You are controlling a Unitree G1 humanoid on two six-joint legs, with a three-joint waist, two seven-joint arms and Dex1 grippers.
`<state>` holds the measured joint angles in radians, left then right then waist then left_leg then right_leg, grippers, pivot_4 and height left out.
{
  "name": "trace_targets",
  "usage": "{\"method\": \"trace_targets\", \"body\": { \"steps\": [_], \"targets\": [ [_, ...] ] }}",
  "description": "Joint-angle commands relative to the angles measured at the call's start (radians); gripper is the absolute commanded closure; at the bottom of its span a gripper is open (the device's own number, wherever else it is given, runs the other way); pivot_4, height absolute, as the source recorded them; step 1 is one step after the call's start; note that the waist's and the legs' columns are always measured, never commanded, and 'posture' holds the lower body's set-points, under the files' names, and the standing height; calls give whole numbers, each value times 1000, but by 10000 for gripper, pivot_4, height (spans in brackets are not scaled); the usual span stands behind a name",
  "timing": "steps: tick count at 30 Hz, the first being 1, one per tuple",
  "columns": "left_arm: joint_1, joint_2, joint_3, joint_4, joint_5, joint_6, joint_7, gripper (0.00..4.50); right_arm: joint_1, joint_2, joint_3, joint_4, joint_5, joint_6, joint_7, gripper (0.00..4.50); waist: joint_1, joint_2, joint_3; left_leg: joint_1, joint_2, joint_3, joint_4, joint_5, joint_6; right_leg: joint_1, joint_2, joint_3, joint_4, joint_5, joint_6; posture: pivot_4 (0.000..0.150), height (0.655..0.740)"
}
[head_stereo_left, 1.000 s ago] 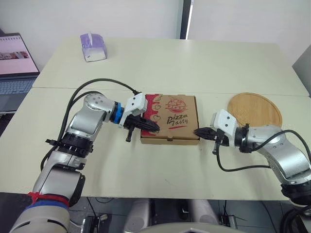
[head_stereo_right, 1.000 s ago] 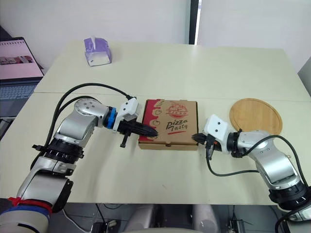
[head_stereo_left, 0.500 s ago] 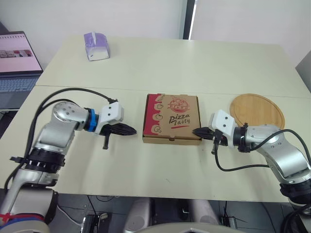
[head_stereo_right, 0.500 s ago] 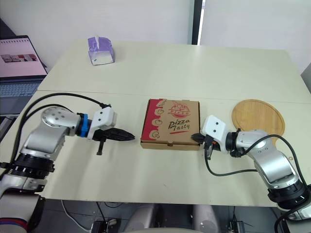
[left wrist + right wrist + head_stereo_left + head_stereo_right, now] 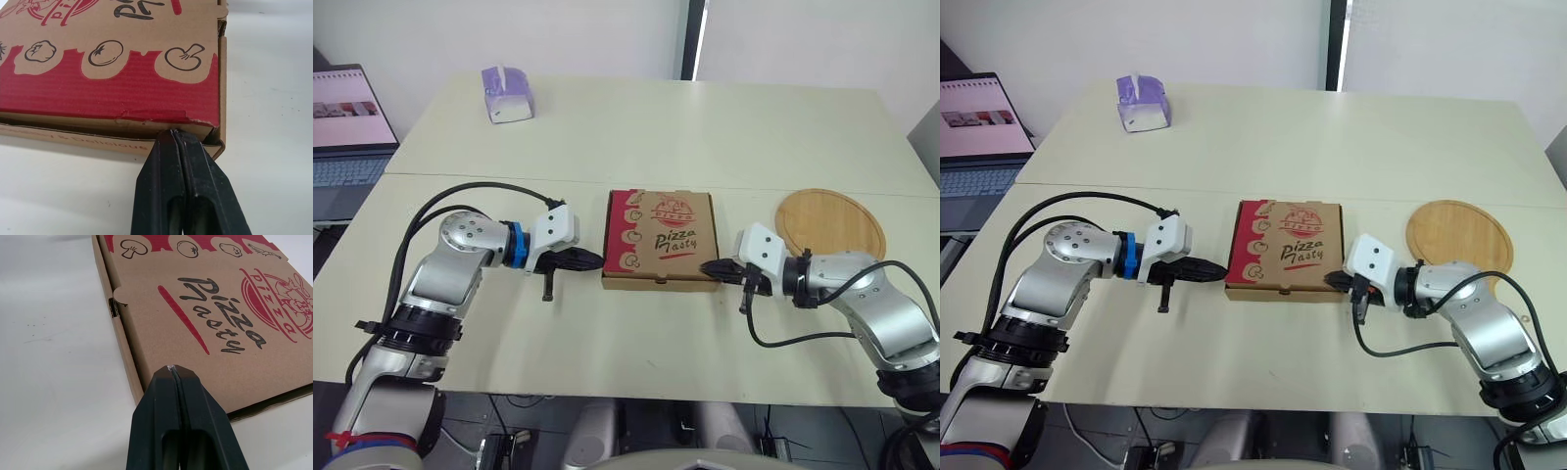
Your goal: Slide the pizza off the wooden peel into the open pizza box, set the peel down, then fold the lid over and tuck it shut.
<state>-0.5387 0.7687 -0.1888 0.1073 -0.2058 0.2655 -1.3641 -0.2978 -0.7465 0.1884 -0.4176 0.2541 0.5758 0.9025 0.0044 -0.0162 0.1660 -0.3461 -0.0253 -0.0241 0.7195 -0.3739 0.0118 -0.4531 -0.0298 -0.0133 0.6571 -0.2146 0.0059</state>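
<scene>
Left pincer (image 5: pixel 597 260) back at pizza box (image 5: pixel 661 235).

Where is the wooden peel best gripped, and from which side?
The wooden peel is a thin round board lying flat beside the pizza box, so only its edge offers a pinch: probably the near rim, approached low by the right end effector.

The closed pizza box (image 5: pixel 658 240) is being flanked on the table (image 5: pixel 705 127) by the left gripper (image 5: pixel 597 260) and right gripper (image 5: pixel 707 267). The wooden peel (image 5: pixel 829 221) is being borne flat to its right.
</scene>
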Motion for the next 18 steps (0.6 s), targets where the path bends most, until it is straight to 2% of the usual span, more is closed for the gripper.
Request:
{"method": "trace_targets", "body": {
  "steps": [1, 6, 15, 18],
  "targets": [
    [12, 69, 29, -92, -51, 51, -64, 45000, -2, -3, 8, -29, -10, -13, 0, 44612, -5, 0, 0, 0, 0, 0, 0, 0, 0, 0, 0, 0, 0, 0, 0, 1500, 7251],
    [22, 98, 44, -158, -100, 115, -67, 45000, -2, -2, 19, -24, -21, -20, -1, 44612, -6, 0, 0, 0, 0, 0, 0, 0, 0, 0, 0, 0, 0, 0, 0, 1500, 7251],
    [18, 21, 57, -142, -131, 207, 39, 45000, -3, -5, 21, -17, -30, -29, 12, 44612, -6, 0, 0, 0, 0, 0, 0, 0, 0, 0, 0, 0, 0, 0, 0, 1500, 7251],
    [31, 13, 32, -105, -86, 173, 58, 45000, -3, -5, 22, -18, -33, -28, 14, 44612, -6, 0, 0, 0, 0, 0, 0, 0, 0, 0, 0, 0, 0, 0, 0, 1500, 7251]
  ]
}}
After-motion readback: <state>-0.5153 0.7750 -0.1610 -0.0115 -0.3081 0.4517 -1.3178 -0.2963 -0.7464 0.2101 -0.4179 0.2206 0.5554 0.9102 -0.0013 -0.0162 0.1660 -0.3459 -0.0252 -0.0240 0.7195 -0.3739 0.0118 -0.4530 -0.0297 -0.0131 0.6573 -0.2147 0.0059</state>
